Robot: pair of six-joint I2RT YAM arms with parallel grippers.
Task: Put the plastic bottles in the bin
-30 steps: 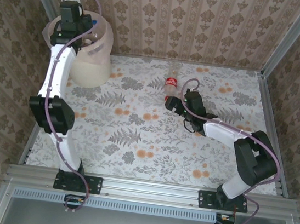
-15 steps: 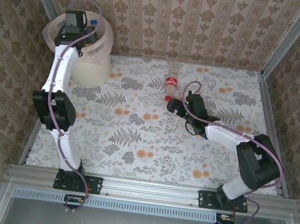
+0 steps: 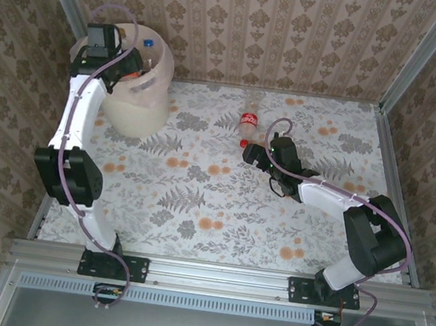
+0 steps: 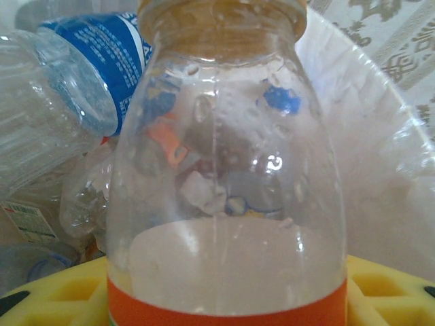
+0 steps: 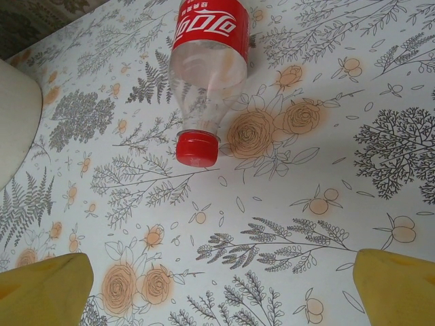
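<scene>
Now left end effector (image 3: pixel 118 65) clamped on orange-labelled bottle (image 4: pixel 224 170) over bin (image 3: pixel 141 105); right end effector (image 5: pixel 221 288) wide apart.

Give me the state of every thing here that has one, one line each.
left gripper, shut on the orange-labelled bottle above the bin
orange-labelled bottle, capped, gripped, not yet dropped
bin, upright, holding bottles
blue-labelled bottle, lying inside the bin
red-labelled bottle, capped, lying on its side on the table
right gripper, open, empty, near the red-labelled bottle's cap
</scene>
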